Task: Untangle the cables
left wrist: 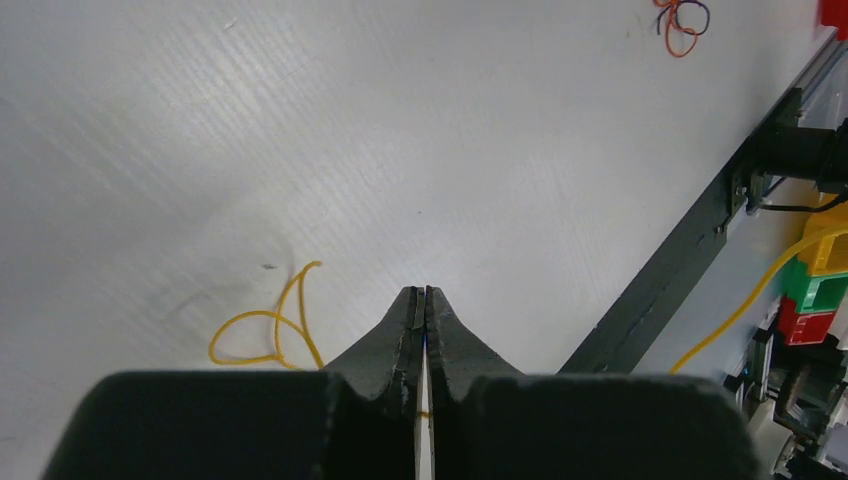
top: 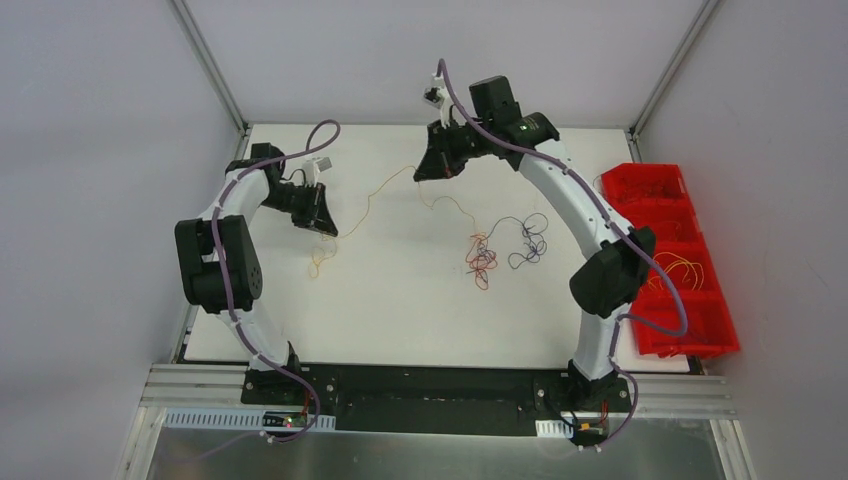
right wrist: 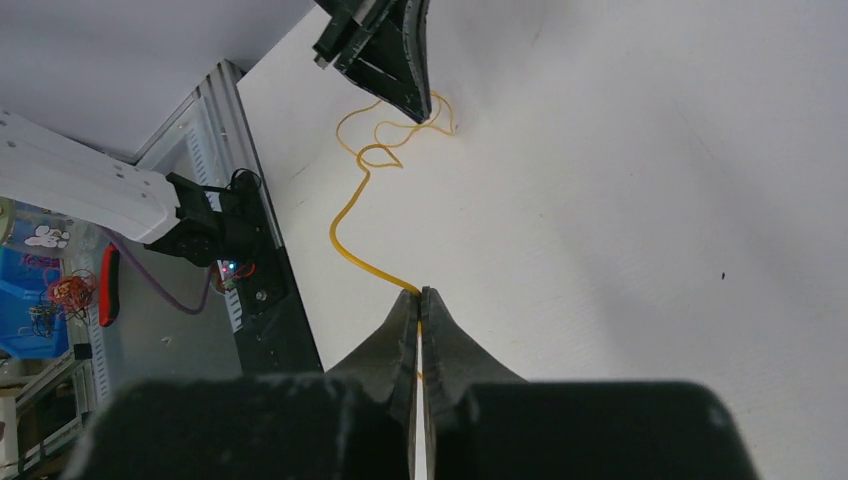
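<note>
Pinching the yellow cable at the left of the desk with the left hand, closed tight on the strand, and letting a slack yellow loop trail onto the surface just below the fingertips. Stretching that same strand across the middle to the right hand, likewise clamped shut on it, with the wire running straight into the meeting fingertips in the right wrist view. Judging the job as barely begun: drawing out only this one yellow strand, and even that appearing to run on past the right hand toward the red-and-orange knot further right, without being able to tell whether joined to it or merely touching. Leaving the dark purple cable curled just beside that knot, possibly hooked into it, both waiting to be teased apart. Having plenty of bare white surface near and left of centre for pulling strands away. Minding the far edge close behind the right hand, the left edge near the left hand, and the red bins lining the right edge, not far from the purple curls.
</note>
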Tool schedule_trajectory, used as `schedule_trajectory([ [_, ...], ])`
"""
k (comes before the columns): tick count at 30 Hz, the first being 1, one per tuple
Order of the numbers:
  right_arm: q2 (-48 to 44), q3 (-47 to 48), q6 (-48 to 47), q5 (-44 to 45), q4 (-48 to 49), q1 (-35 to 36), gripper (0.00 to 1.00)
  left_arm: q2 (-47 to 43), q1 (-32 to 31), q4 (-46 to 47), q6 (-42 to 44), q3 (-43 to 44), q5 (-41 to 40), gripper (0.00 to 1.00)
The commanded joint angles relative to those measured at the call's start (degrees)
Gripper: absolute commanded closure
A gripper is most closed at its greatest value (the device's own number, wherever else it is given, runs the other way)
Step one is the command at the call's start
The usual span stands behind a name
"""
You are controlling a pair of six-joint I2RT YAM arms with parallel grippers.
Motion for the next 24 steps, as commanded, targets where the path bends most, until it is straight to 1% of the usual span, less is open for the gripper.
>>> schedule_trajectory([
  [1, -7.3, -0.4, 3.0, -2.1, 1.6, 0.2, 1.00, -4.3, -1.3, 1.4, -3.3, -1.2, 5.3, 1.00],
  [3, -9.5, -0.3, 3.7, -1.3, 2.4, 0.0, 1.00, -5.1, -1.8, 2.0, -4.0, -1.7, 5.8, 1.00],
  [7, -12.0, 0.2, 4.7, -2.8, 2.6, -0.2, 1.00, -6.3, -2.7, 2.7, -5.2, -1.7, 6.7, 1.00],
  [10, -12.8, -3.0, 4.8, -2.3, 3.9, -0.2, 1.00, -6.8, -4.1, 3.4, -6.4, -1.2, 7.7, 1.00],
  [12, -12.5, -4.8, 6.8, -3.5, 4.8, -0.3, 1.00, -7.0, -5.8, 3.6, -6.8, -0.7, 8.1, 1.00],
  [14, -12.7, -4.4, 10.8, -5.3, 8.3, -0.2, 1.00, -7.2, -7.1, 3.8, -7.3, -0.2, 8.0, 1.00],
  [15, -13.2, -3.6, 13.2, -5.5, 10.7, -0.1, 1.00, -7.2, -8.3, 4.1, -7.7, -0.1, 8.0, 1.00],
  [16, -13.5, -1.9, 13.5, -4.8, 11.6, 0.0, 1.00, -7.4, -9.2, 4.3, -8.1, 0.0, 8.0, 1.00],
  [20, -13.4, 9.5, 10.7, -0.4, 6.8, -0.4, 1.00, -8.3, -10.0, 5.3, -9.6, 0.1, 7.9, 1.00],
  [23, -14.4, 17.2, 11.7, 0.8, 7.4, -2.0, 1.00, -8.6, -10.0, 5.7, -10.3, 0.7, 7.9, 1.00],
  [24, -15.1, 17.6, 10.8, 1.2, 7.5, -2.0, 1.00, -8.6, -10.0, 5.7, -10.3, 0.9, 7.8, 1.00],
])
